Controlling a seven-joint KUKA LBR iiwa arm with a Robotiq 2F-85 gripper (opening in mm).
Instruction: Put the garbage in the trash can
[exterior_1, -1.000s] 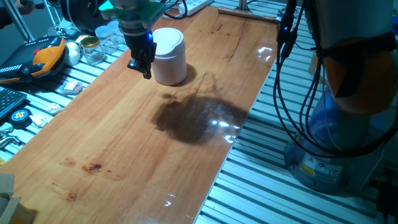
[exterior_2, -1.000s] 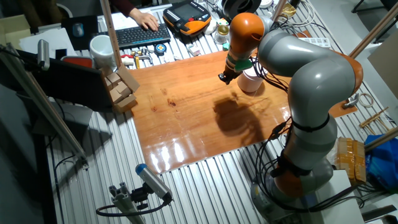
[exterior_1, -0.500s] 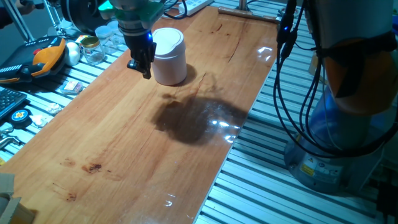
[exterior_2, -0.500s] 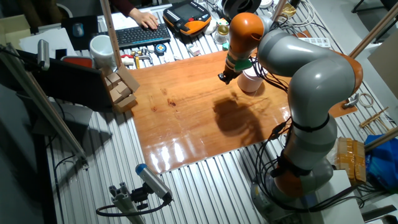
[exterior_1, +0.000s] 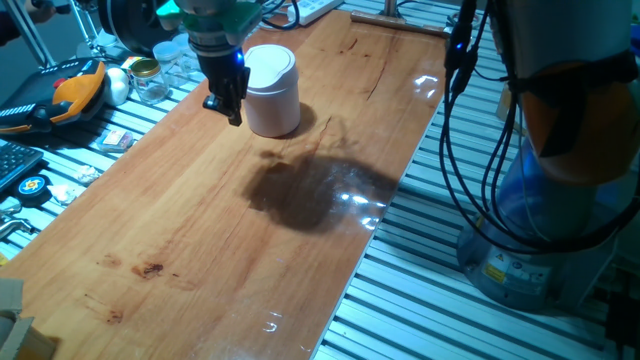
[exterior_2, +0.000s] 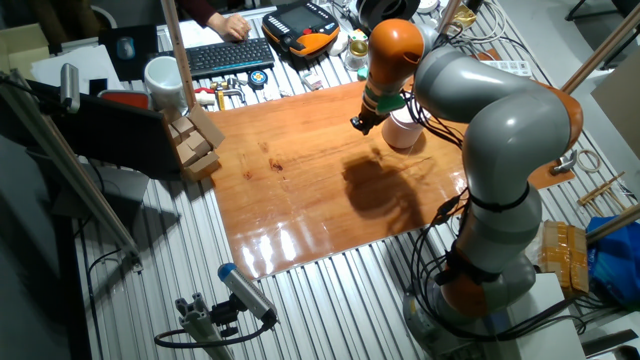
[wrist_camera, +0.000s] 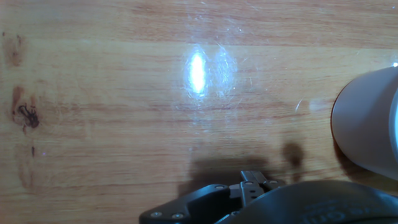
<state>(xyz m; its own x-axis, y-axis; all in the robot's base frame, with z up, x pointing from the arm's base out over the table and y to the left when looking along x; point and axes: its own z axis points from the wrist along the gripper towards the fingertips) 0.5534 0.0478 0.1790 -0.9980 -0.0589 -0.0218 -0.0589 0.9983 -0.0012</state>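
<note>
The trash can (exterior_1: 272, 90) is a small white bin with a domed lid, standing on the far part of the wooden table (exterior_1: 200, 230). It also shows beside the arm in the other fixed view (exterior_2: 404, 129) and at the right edge of the hand view (wrist_camera: 367, 124). My gripper (exterior_1: 228, 108) hangs just left of the bin, close to its side and well above the wood. Its black fingers read as one dark clump, so their gap cannot be made out. The gripper (exterior_2: 358, 123) looks small and dark in the other fixed view. The garbage is not visible in any view.
Clear glass jars (exterior_1: 150, 80), an orange-and-black device (exterior_1: 75, 90) and paper scraps (exterior_1: 115, 140) lie left of the table. A keyboard (exterior_2: 225, 57), a white mug (exterior_2: 163, 78) and wooden blocks (exterior_2: 195, 140) sit around the near left corner. Cables (exterior_1: 470, 120) hang at the right.
My gripper has stayed still beside the bin. The bin has not moved.
</note>
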